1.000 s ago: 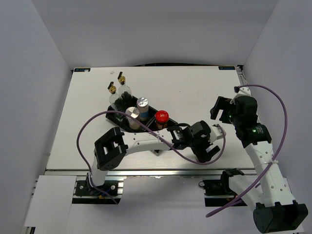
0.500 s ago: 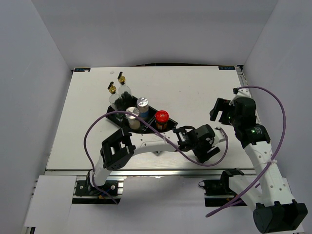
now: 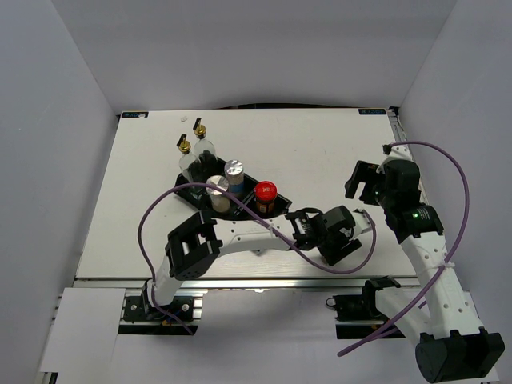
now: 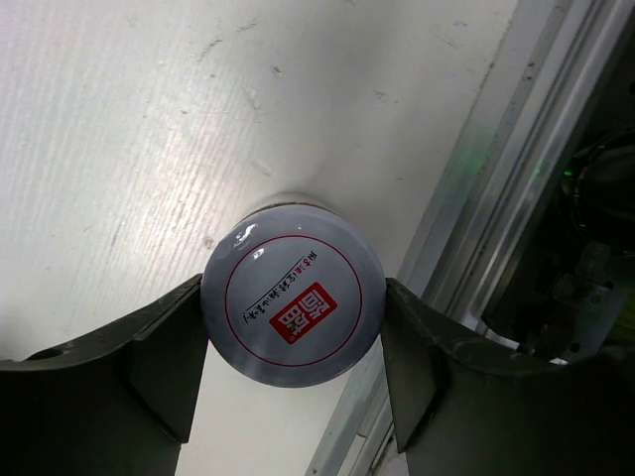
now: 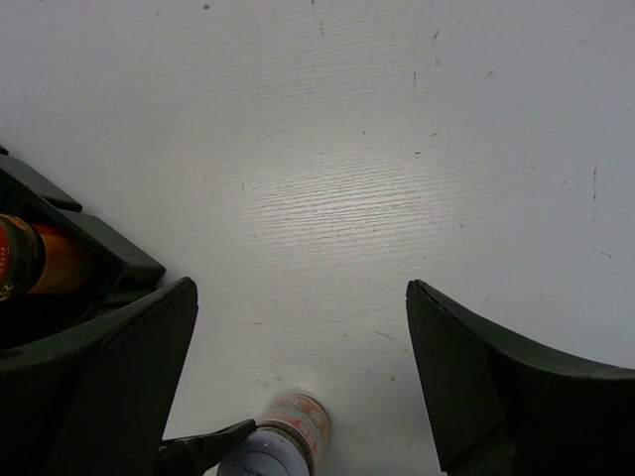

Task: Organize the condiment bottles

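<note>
Our left gripper (image 3: 339, 238) has just clamped its jaws on the jar (image 4: 293, 305), so we can lift it; the right gripper (image 5: 300, 297) holds its jaws apart.

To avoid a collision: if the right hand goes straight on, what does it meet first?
Probably the bare table; the right hand points down at it, and the white-lidded jar lies aside.

Counted: two gold-spout glass bottles (image 3: 185, 152), two silver-lidded shakers (image 3: 217, 186), one red-lidded jar (image 3: 266, 192), one white-lidded jar (image 4: 293, 307), one black tray (image 3: 182, 179).
</note>
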Tool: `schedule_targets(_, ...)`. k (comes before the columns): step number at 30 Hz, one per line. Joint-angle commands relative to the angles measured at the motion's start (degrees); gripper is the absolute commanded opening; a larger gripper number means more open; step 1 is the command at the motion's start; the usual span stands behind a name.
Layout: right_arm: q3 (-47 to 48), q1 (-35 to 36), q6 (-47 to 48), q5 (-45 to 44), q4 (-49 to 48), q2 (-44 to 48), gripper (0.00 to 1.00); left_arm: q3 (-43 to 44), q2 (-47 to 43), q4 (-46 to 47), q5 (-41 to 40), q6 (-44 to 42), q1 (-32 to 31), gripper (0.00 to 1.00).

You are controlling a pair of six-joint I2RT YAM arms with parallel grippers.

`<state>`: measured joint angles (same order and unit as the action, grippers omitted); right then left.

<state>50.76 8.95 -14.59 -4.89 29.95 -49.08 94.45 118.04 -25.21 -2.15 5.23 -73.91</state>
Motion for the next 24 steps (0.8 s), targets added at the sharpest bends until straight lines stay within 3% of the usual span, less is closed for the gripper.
schedule_targets(1, 0.04, -0.42, -0.35, -1.88, -1.65, -0.05, 0.89, -0.23, -8.51, 2.97, -6.61, 0.13, -0.27, 0.0)
schedule_targets(11, 0.3, -0.43, -0.88, -4.17, -1.39, -0.31, 0.89, -6.91, -22.49, 2.18, -23.75, 3.99, 1.22, 0.0)
schedule_targets(18, -0.14, -0.43, -0.53, -2.94, -1.83, -0.23, 0.89, -17.62, -35.75, 2.01, -28.43, 12.06, 8.15, 0.0)
schedule_targets(24, -0.23, -0.43, -0.44, -2.15, -2.36, -1.1, 0.89, -27.3, -43.59, 2.27, -31.68, 15.33, 10.45, 0.0)
